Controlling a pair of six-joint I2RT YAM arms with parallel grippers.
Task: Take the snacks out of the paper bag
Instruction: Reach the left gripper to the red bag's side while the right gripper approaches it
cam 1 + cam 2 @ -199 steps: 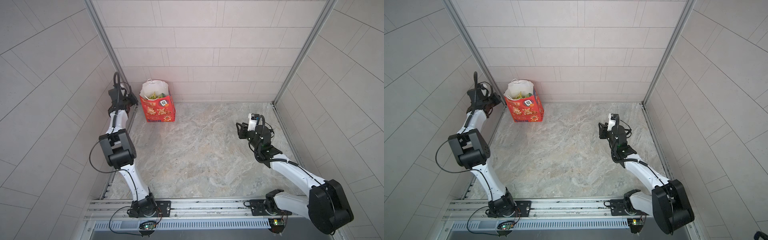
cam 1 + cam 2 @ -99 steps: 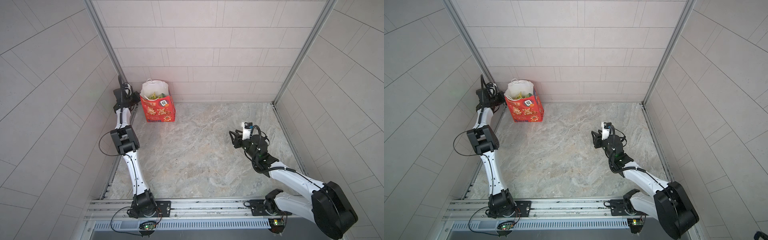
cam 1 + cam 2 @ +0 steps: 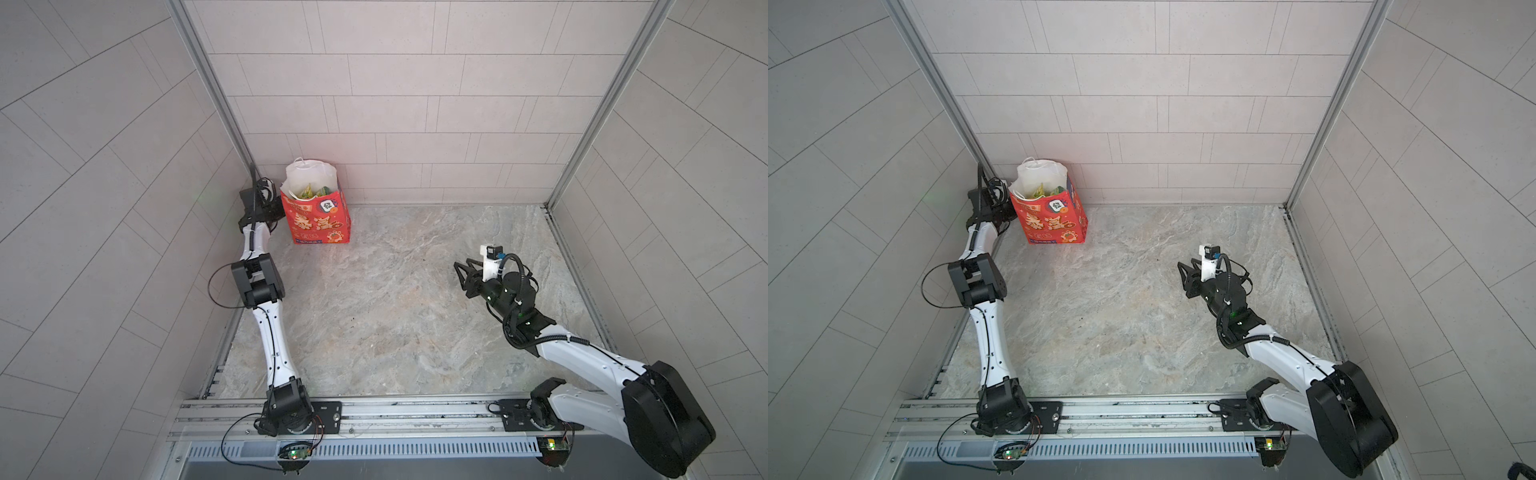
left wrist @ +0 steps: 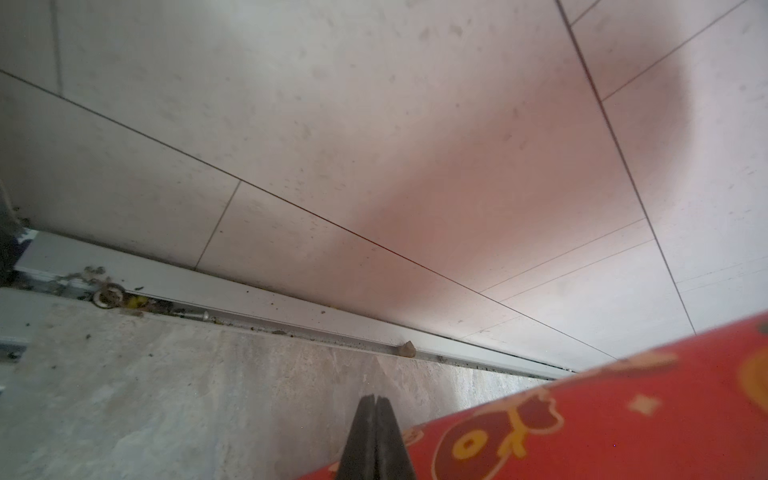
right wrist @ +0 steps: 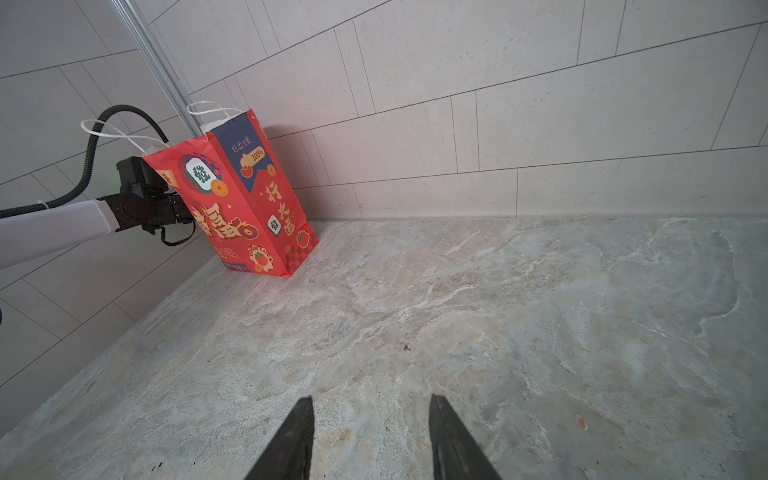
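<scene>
The red paper bag [image 3: 318, 220] [image 3: 1054, 222] [image 5: 243, 208] stands upright in the far left corner, its white mouth open. Yellow and green snacks [image 3: 312, 191] [image 3: 1044, 191] show inside it. My left gripper [image 3: 277, 210] [image 3: 1009, 212] [image 4: 375, 400] is shut with nothing between its fingers. It lies low against the bag's left side [image 4: 623, 415], between the bag and the wall. My right gripper [image 3: 461, 262] [image 3: 1185, 262] [image 5: 370, 400] hovers open and empty over the stone floor at mid right, pointing toward the bag, well apart from it.
Tiled walls close in the back and both sides, with a metal corner post [image 3: 216, 104] just behind the bag. A grooved rail with crumbs [image 4: 249, 299] runs along the left wall's foot. The arms' mounting rail [image 3: 395, 415] spans the front edge.
My left gripper has come down from beside the bag's rim to its lower left side, the elbow swinging in. My right gripper has moved left and lower and opened slightly.
</scene>
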